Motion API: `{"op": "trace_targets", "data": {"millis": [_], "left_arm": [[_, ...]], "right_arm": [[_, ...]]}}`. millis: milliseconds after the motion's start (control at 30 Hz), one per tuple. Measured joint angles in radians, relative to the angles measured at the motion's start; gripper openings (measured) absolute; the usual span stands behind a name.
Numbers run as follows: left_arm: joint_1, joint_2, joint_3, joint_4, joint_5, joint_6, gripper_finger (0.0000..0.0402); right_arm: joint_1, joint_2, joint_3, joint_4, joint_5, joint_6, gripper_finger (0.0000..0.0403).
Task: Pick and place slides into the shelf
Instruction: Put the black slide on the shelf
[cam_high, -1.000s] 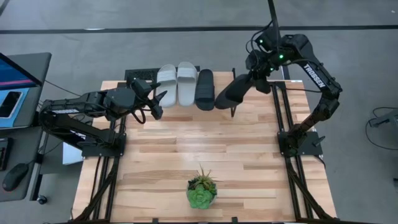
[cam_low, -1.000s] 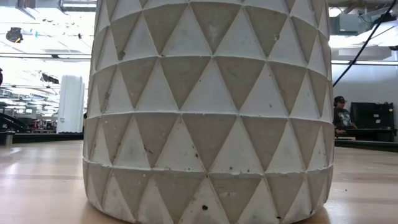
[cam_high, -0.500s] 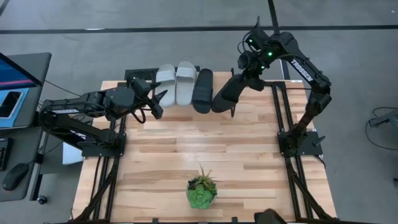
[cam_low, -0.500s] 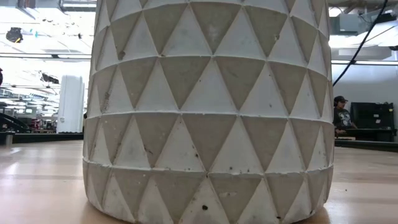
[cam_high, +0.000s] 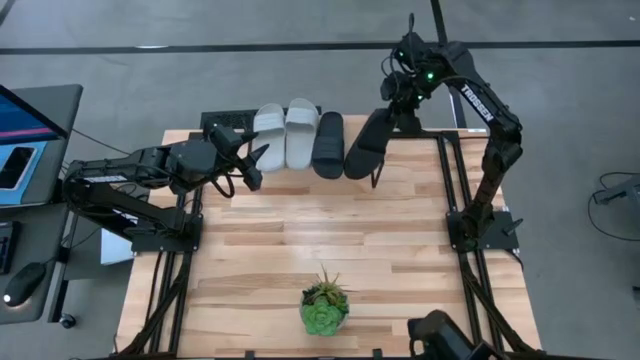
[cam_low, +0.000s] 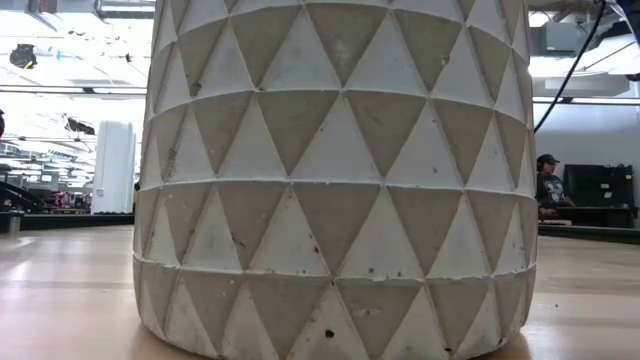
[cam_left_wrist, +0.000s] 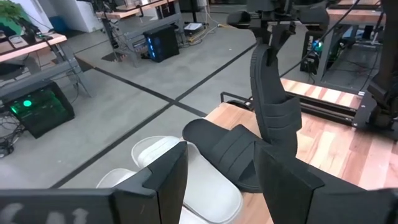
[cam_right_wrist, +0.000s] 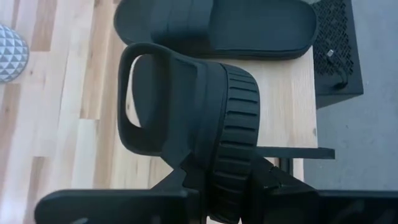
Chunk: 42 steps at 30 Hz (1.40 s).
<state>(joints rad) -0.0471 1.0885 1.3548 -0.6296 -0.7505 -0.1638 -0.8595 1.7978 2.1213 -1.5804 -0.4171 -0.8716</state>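
Two light grey slides (cam_high: 283, 133) and one black slide (cam_high: 327, 143) lie side by side on the shelf's light plank (cam_right_wrist: 289, 87) at the table's far edge. Just right of them my right gripper (cam_high: 400, 108) is shut on a second black slide (cam_high: 367, 145), which hangs over the plank's right end. My left gripper (cam_high: 254, 165) waits open at the far left of the table, pointing toward the row of slides, with nothing between its fingers (cam_left_wrist: 168, 177). A plant pot blocks the low view. My right gripper pinches the black slide's heel end (cam_right_wrist: 227, 177) between its two fingers, one on the footbed side and one on the ribbed underside. The fingers come slanting down from above. The slide hangs steeply, toe end (cam_left_wrist: 277, 140) lowest, beside the lying black slide; whether they touch I cannot tell.
A small green plant (cam_high: 324, 305) in a white triangle-patterned pot (cam_low: 340, 170) stands near the table's front edge. A black mesh-topped box (cam_right_wrist: 336, 43) sits behind the shelf. A desk with a monitor (cam_high: 25, 115) is off to the left. A person (cam_low: 547, 180) sits far behind.
My right gripper has carried the black slide toward the table's far edge and a little left, sinking slightly. The slide has swung from a diagonal to nearly in line with the slides on the shelf.
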Motion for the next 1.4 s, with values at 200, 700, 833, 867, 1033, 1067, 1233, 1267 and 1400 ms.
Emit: {"op": "trace_targets", "data": {"millis": [200, 700, 833, 867, 1033, 1067, 1233, 1267, 1400], "left_arm": [[0.001, 0.000, 0.000, 0.000, -0.022, -0.005, 0.0174], [0.001, 0.000, 0.000, 0.000, -0.025, -0.012, 0.0174], [0.001, 0.000, 0.000, 0.000, -0.025, -0.013, 0.0174], [0.001, 0.000, 0.000, 0.000, -0.025, -0.013, 0.0174], [0.001, 0.000, 0.000, 0.000, -0.025, -0.013, 0.0174], [0.001, 0.000, 0.000, 0.000, -0.025, -0.013, 0.0174], [0.001, 0.000, 0.000, 0.000, -0.025, -0.014, 0.0174], [0.001, 0.000, 0.000, 0.000, -0.025, -0.014, 0.0174], [0.001, 0.000, 0.000, 0.000, -0.025, -0.014, 0.0174]], "right_arm": [[-0.019, 0.023, 0.005, 0.008, -0.006, -0.034, 0.0042], [-0.011, 0.025, 0.005, 0.103, 0.000, -0.083, 0.0042], [-0.014, 0.025, 0.005, 0.108, 0.001, -0.083, 0.0042], [-0.014, 0.025, 0.005, 0.110, 0.001, -0.082, 0.0043], [-0.013, 0.024, 0.002, 0.121, 0.003, -0.081, 0.0050], [-0.012, 0.024, -0.002, 0.123, 0.004, -0.081, 0.0052], [-0.010, 0.030, -0.013, 0.130, 0.036, -0.065, 0.0054], [-0.003, 0.035, -0.013, 0.134, 0.045, -0.056, 0.0054], [-0.007, 0.069, -0.012, 0.142, 0.074, -0.023, 0.0056]]}}
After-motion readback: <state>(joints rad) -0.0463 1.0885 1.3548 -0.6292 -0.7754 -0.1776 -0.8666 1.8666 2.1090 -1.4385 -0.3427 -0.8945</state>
